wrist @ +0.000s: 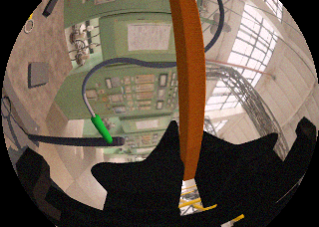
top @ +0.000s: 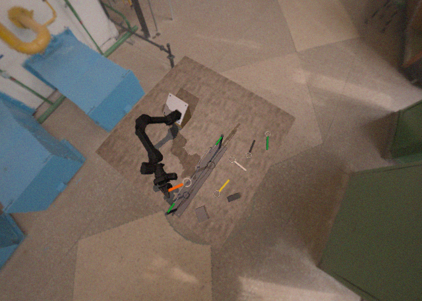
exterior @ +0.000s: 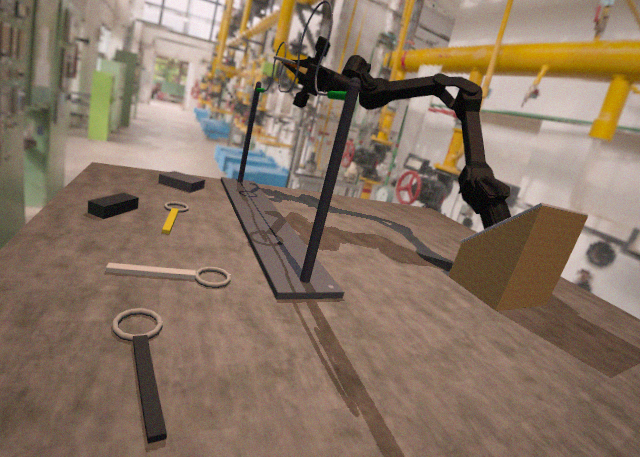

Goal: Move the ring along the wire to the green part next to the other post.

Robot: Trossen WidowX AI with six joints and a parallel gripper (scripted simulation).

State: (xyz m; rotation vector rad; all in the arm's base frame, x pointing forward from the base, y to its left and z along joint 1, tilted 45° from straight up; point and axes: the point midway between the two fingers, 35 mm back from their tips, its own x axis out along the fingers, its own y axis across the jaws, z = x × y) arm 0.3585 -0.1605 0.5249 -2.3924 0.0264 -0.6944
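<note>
My gripper [top: 168, 191] [wrist: 177, 125] is shut on the orange handle [top: 175, 187] [wrist: 191, 88] above the table. The pale ring [top: 186, 182] is at the handle's far end, over the grey stretch of wire, nearer the lower-left post in the top view. The wire seems to run through the ring; whether they touch cannot be told. The grey wire [exterior: 330, 20] [wrist: 120, 61] bends in tall loops. One green part [top: 171, 207] [wrist: 102, 128] is by that post [exterior: 250, 132]; the other green part [top: 219, 141] [exterior: 337, 95] is by the near post [exterior: 328, 194] in the exterior view.
A wedge-shaped block [exterior: 516, 261] stands near the arm's base. Loose rings with yellow [top: 224, 186] [exterior: 170, 220], pale [exterior: 149, 271], black [exterior: 147, 385] and green [top: 267, 143] handles lie beyond the base board [exterior: 273, 266]. Two dark blocks [exterior: 112, 204] [exterior: 181, 181] lie there also.
</note>
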